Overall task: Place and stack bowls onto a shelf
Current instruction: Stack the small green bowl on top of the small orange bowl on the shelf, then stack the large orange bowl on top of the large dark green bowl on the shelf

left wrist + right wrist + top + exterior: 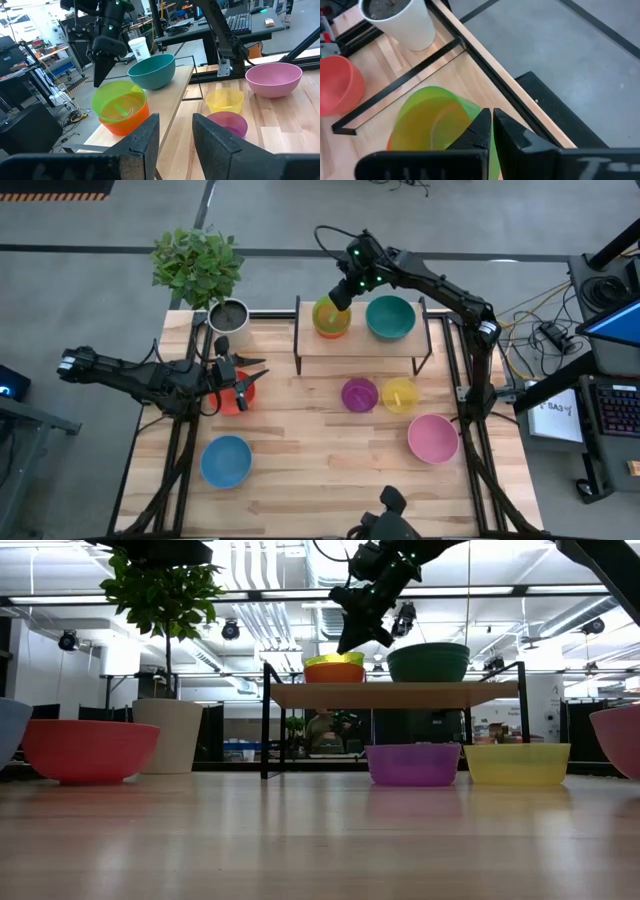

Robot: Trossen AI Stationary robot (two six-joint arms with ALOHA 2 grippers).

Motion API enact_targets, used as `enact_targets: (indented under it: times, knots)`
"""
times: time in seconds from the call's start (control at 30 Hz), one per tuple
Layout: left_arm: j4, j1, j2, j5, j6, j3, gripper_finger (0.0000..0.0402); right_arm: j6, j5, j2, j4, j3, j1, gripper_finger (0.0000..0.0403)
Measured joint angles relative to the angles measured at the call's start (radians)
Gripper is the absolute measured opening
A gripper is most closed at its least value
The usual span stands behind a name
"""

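Two nested plastic bowls, green bowl (331, 313) in orange bowl (332, 330), upper centre: lift your closed right gripper (342, 296) straight up.

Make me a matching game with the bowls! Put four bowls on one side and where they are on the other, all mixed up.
Bowls:
1. green bowl
2. teal bowl
3. red bowl
4. pink bowl

Places:
A. on the table, under the left claw
B. alone on the shelf's right part
C. on the table near its right edge
D. nested in the orange bowl on the shelf

Pairs: 1-D, 2-B, 3-A, 4-C
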Motion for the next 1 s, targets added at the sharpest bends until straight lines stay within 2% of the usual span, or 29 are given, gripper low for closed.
enact_targets:
  times: [0.27, 0.6, 1.0]
  knots:
    - [0.000, 0.000, 0.000, 0.000, 0.000, 0.000, 0.0100, 0.005, 0.018, 0.001, 0.026, -0.052, 0.000, 0.0009]
    - [0.000, 0.000, 0.000, 0.000, 0.002, 0.000, 0.0100, -0.001, 0.017, -0.036, 0.050, -0.012, 0.014, 0.0009]
    - [0.000, 0.000, 0.000, 0.000, 0.005, 0.000, 0.0100, 0.006, 0.046, -0.031, 0.073, -0.120, 0.027, 0.0009]
